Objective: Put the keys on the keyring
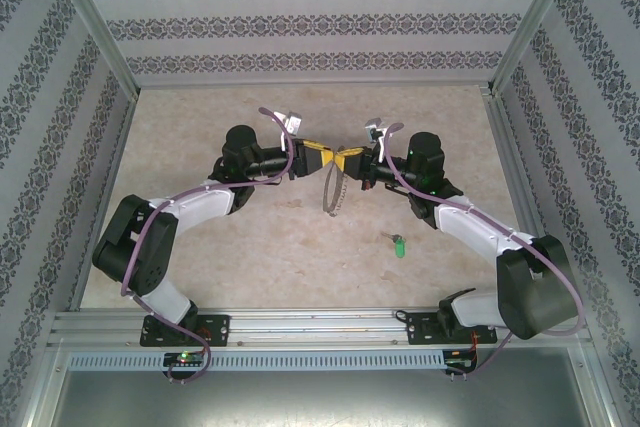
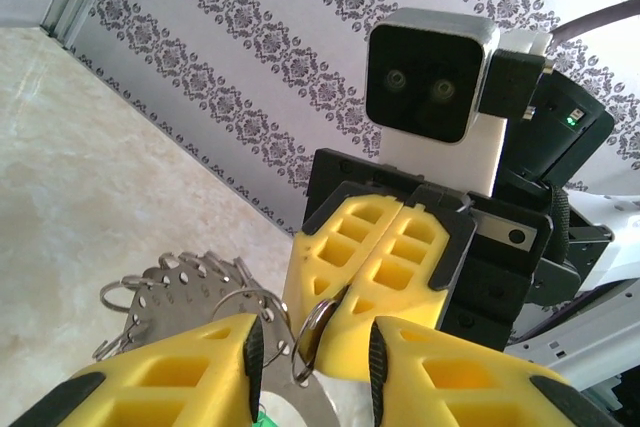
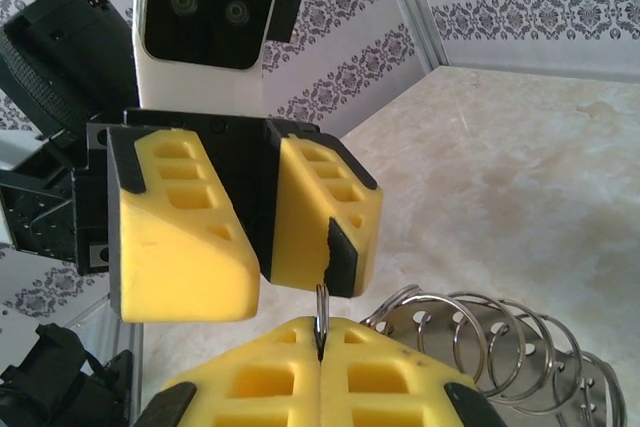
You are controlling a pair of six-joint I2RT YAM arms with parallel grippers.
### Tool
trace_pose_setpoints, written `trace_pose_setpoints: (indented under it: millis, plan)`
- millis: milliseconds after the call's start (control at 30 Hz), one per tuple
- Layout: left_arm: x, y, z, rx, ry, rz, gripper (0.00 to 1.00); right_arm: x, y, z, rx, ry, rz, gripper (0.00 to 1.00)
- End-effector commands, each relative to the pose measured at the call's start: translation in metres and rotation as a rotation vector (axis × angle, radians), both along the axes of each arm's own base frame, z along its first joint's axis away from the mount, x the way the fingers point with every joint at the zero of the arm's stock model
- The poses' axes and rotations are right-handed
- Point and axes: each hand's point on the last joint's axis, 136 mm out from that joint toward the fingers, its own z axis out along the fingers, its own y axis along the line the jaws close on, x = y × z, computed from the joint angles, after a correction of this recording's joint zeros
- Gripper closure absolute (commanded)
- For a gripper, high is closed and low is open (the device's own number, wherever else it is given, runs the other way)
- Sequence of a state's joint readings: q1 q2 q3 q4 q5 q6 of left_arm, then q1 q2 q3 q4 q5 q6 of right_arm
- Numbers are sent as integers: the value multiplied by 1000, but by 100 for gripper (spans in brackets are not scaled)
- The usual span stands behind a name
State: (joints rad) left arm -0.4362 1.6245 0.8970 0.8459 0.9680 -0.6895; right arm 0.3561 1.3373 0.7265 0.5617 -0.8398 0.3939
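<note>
**Table**: pale stone-look surface. It lies under both grippers and carries the one loose item.

**Left arm**, **right arm**: both reach inward, and their wrists face each other over mid-table.

**Right gripper**: clenched. A thin wire of the keyring is pinched in the seam between its two yellow fingers.

**Left gripper**: jaws apart, tip to tip with the right gripper. The ring wire stands in the gap between its fingers. Whether either pad touches the wire cannot be told.

**Keyring**: a grey metal hoop held off the table. It hangs down from the point where the grippers meet. A fringe of small loops and perforated tabs fans out to one side, just beside the fingertips.

**Key**: green head, short dark shank. It lies flat on the table, well apart from both grippers, on their near side, close to the right arm's forearm. Nothing holds it.

**Status**: the ring is lifted and presented, but the key is not threaded or picked up. Judged remaining: secure the ring in one gripper, fetch the key with the other, and work it onto the hoop.
</note>
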Motion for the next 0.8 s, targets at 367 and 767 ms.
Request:
trace_pose_setpoints:
  millis: [367, 767]
  plan:
    - [-2, 0, 15, -59, -61, -32, 66, -6, 7, 34, 57, -104, 58, 100]
    - [-5, -2, 17, -99, -57, -63, 81, -4, 9, 30, 57, -91, 60, 100]
